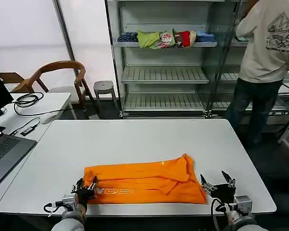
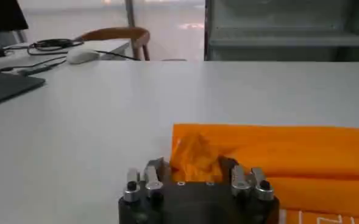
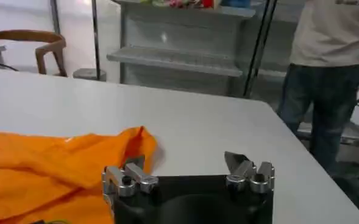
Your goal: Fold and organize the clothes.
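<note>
The clothes are one bright orange T-shirt [image 1: 144, 180], folded into a long band near the front edge of the white table [image 1: 144, 139]. Pale lettering shows on its front fold. My left gripper [image 1: 86, 185] sits at the shirt's left end. In the left wrist view, a raised bunch of the orange T-shirt [image 2: 277, 152] fills the gap between the fingers of the left gripper [image 2: 193, 165], which is shut on it. My right gripper [image 1: 216, 182] rests just past the shirt's right end. It stands open [image 3: 185, 163], one finger next to the edge of the T-shirt [image 3: 45, 164] and bare table between the fingers.
A laptop [image 1: 2, 154] and cables lie on a side table at the left, with a wooden chair [image 1: 58, 77] and a stool [image 1: 104, 87] behind. A metal shelf unit [image 1: 164, 72] at the back holds small bundled garments. A person [image 1: 265, 57] stands at the back right.
</note>
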### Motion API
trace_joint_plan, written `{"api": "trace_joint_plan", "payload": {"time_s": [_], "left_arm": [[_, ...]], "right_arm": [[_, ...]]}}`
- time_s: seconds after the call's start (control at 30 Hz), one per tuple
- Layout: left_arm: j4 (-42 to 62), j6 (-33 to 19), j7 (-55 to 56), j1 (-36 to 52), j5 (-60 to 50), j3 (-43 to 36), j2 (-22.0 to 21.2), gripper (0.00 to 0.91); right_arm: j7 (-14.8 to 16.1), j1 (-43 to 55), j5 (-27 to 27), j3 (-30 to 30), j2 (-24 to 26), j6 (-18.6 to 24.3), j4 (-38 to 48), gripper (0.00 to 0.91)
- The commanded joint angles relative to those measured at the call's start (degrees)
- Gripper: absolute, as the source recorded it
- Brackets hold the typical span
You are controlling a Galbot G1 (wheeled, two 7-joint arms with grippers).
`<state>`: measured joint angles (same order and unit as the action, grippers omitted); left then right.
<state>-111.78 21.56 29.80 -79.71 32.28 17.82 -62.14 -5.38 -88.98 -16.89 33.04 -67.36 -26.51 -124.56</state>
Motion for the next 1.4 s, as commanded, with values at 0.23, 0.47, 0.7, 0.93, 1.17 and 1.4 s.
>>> {"api": "trace_joint_plan", "payload": {"time_s": [0.23,0.47,0.7,0.93,1.17,1.4], "left_arm": [[0.3,-0.1,-1.5,-0.7,-0.5,-0.1,0.1,0.020],[-0.2,-0.6,-3.7,0.0,-2.2,0.6,0.4,0.020],[-1.3,0.3,-8.1,1.0,-3.6,7.0,3.7,0.020],[0.6,3.7,-12.7,-1.5,-3.4,18.1,8.0,0.020],[3.6,4.5,-13.2,-2.1,-4.2,27.3,11.8,0.020],[-5.2,7.0,-13.7,-2.7,-4.0,31.0,12.7,0.010]], "right_arm": [[0.0,-0.1,0.7,-0.5,-0.4,-0.1,0.3,0.907],[0.0,0.0,1.3,-1.0,-0.5,-0.2,0.2,0.907],[-0.1,0.4,1.7,-1.4,-0.6,-0.3,0.1,0.907],[0.0,0.2,2.1,-2.1,-0.6,-0.1,0.5,0.907],[0.0,1.1,2.2,-2.9,-0.7,-0.1,0.6,0.907],[0.2,1.0,2.2,-2.7,-0.6,-0.1,0.4,0.907]]}}
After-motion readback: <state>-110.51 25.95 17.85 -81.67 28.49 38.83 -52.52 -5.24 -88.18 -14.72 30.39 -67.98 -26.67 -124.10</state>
